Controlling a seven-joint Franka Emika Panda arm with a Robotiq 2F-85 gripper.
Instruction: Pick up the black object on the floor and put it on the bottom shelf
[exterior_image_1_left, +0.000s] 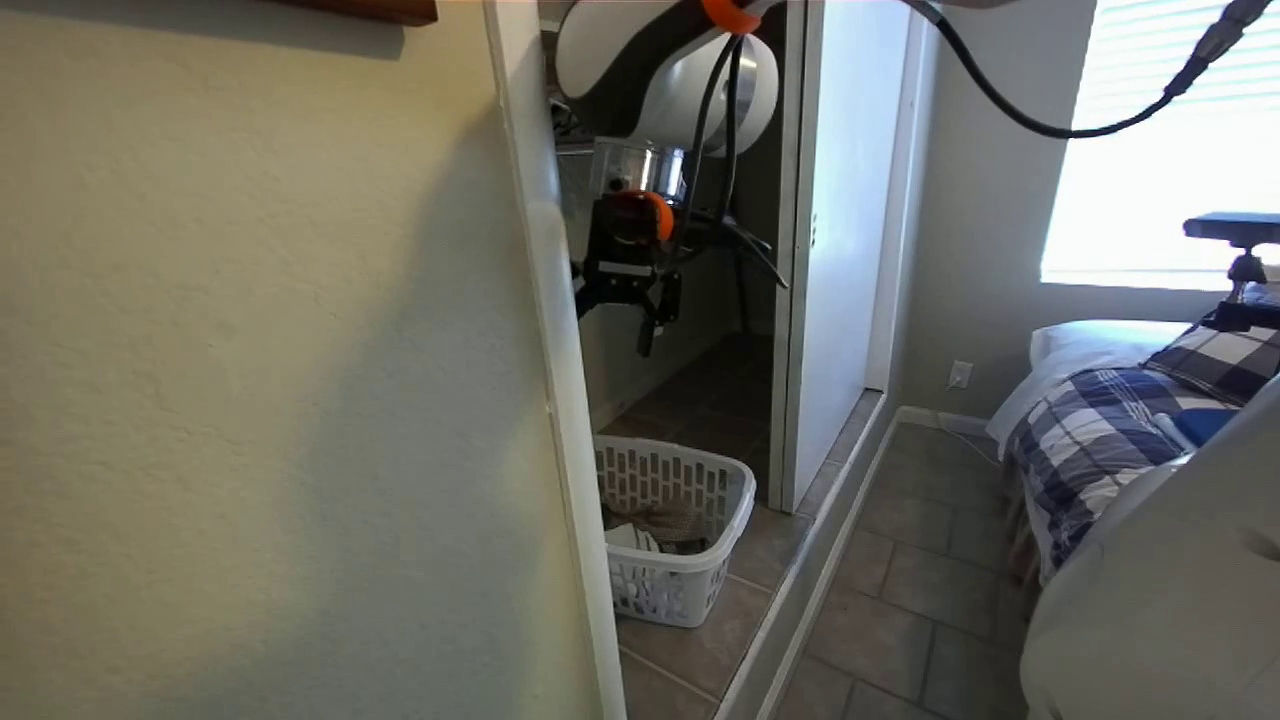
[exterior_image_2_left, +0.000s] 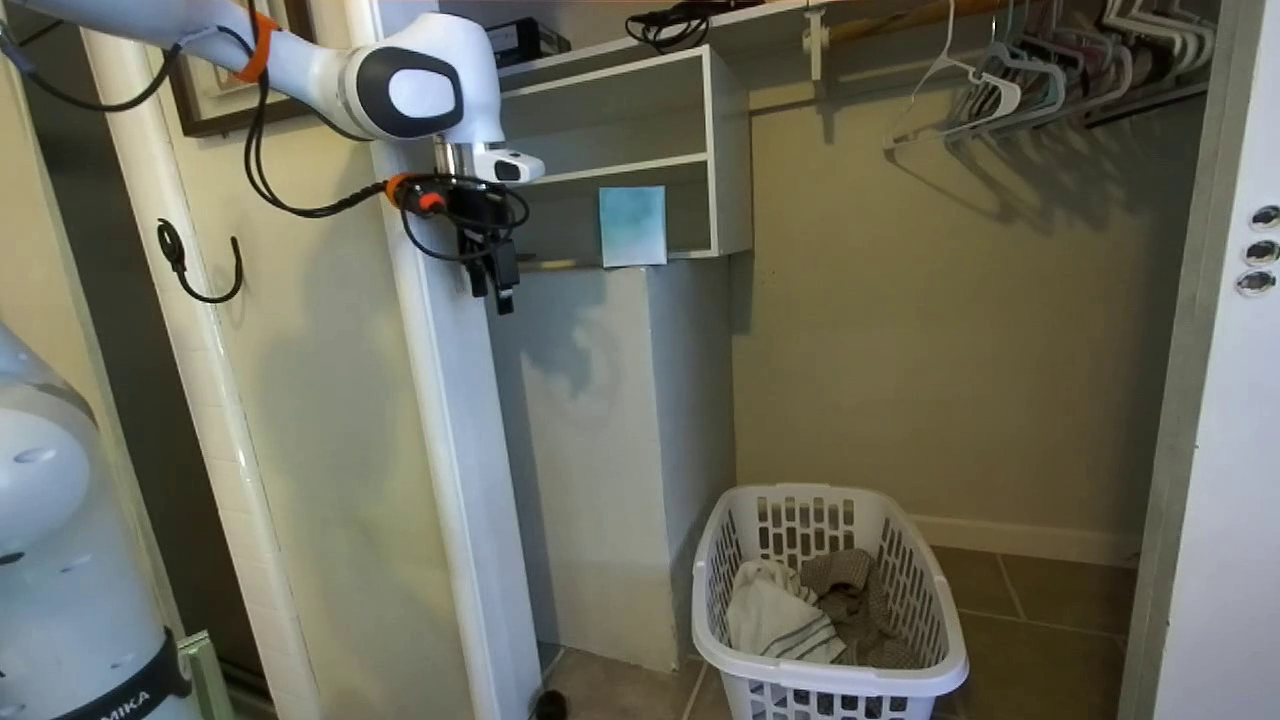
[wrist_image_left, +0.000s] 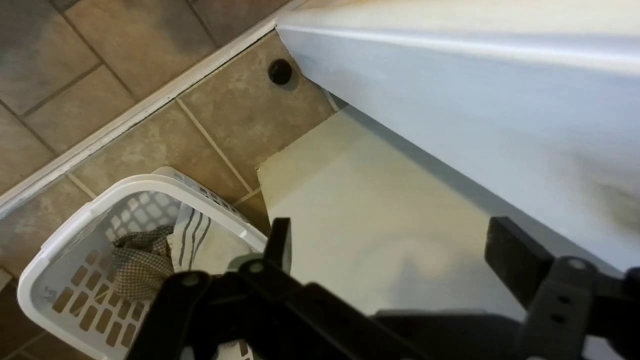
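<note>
The black object (wrist_image_left: 280, 71) stands on the tiled floor beside the white door-frame post, near the top of the wrist view, where it looks small and round from above. Part of it shows at the bottom edge of an exterior view (exterior_image_2_left: 551, 705). My gripper (wrist_image_left: 387, 235) is open and empty, with its fingers wide apart. It is high above the floor in both exterior views (exterior_image_1_left: 615, 325) (exterior_image_2_left: 492, 300), beside the door post and in front of the shelf unit. The bottom shelf (exterior_image_2_left: 685, 205) is the lower compartment of the grey-white unit; the arm and post hide its left part.
A white lattice laundry basket (exterior_image_2_left: 830, 675) with cloths stands on the closet floor. A blue card (exterior_image_2_left: 633, 226) is at the bottom shelf's front. The white post (exterior_image_2_left: 455, 450) stands close to the gripper. A white boxed wall section (exterior_image_2_left: 600, 450) is below the shelves. Hangers (exterior_image_2_left: 1040, 80) hang right.
</note>
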